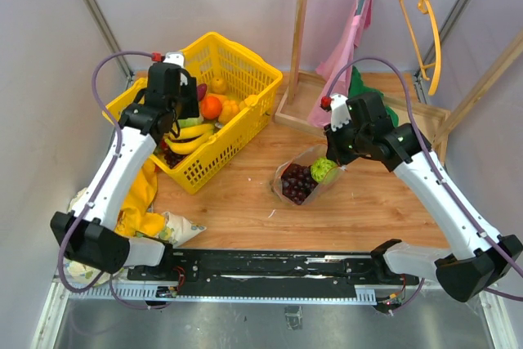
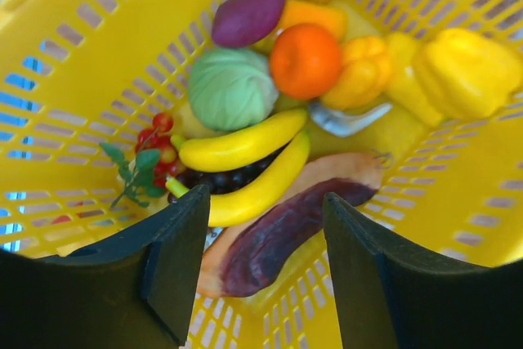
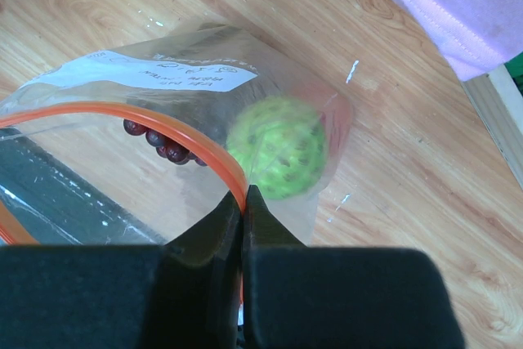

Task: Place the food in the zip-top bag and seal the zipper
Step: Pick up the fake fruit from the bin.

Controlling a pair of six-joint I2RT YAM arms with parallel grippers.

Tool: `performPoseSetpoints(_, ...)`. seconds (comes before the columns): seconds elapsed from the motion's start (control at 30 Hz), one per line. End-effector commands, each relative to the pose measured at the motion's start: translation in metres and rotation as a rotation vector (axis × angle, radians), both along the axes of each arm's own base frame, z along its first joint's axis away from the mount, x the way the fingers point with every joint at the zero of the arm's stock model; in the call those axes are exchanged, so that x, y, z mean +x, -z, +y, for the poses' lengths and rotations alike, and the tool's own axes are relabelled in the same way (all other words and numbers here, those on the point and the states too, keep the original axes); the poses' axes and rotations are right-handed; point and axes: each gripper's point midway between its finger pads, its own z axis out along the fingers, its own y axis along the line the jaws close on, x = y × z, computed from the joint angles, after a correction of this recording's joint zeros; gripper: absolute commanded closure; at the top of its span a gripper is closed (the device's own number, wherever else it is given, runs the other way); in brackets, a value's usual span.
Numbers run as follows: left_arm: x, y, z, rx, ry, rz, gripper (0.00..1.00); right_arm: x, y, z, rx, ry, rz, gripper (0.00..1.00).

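Basket left, zip-top bag right, grapes inside

Left gripper hangs with jaws apart; right gripper is clamped closed.

The basket was bright yellow. The bananas and the pepper were yellow, the orange vivid orange, the cabbage pale green and the sweet potato purple. The bag was clear, its strip orange-red and its label white. The grapes were dark red, and the ball was lime green with darker dots. The table showed pale brown wood grain.
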Motion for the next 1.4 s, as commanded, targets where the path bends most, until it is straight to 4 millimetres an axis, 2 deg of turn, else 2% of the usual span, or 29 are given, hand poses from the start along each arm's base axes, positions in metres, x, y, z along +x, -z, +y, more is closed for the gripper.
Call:
performPoseSetpoints(0.0, 0.008, 0.037, 0.013, -0.011, -0.007, 0.098, 0.38, -0.002, -0.003, 0.004, 0.022, -0.025, -0.025, 0.99)
performPoseSetpoints(0.2, 0.016, 0.093, 0.011, 0.030, 0.056, 0.234, 0.31, -0.002, 0.000, 0.007, 0.028, -0.034, -0.014, 0.99)
performPoseSetpoints(0.47, 0.022, 0.164, -0.006, 0.069, 0.225, 0.414, 0.32, -0.002, 0.003, 0.009, 0.031, -0.039, -0.003, 0.99)
performPoseSetpoints(0.57, 0.023, 0.181, -0.010, 0.065, 0.248, 0.452, 0.34, -0.002, 0.003, 0.009, 0.030, -0.039, -0.004, 0.99)
performPoseSetpoints(0.87, 0.021, 0.226, -0.001, 0.078, 0.218, 0.569, 0.38, -0.002, 0.004, 0.010, 0.034, -0.043, 0.001, 0.99)
performPoseSetpoints(1.03, 0.020, 0.245, 0.009, 0.078, 0.189, 0.629, 0.40, -0.002, 0.005, 0.011, 0.037, -0.047, 0.003, 0.99)
performPoseSetpoints(1.17, 0.018, 0.252, 0.011, 0.081, 0.180, 0.654, 0.41, -0.002, 0.005, 0.012, 0.039, -0.048, 0.003, 0.99)
performPoseSetpoints(1.27, 0.020, 0.248, 0.010, 0.074, 0.184, 0.647, 0.50, -0.002, 0.004, 0.012, 0.041, -0.047, 0.002, 0.99)
performPoseSetpoints(1.37, 0.021, 0.236, 0.005, 0.053, 0.202, 0.618, 0.59, -0.003, 0.004, 0.011, 0.041, -0.046, 0.002, 0.99)
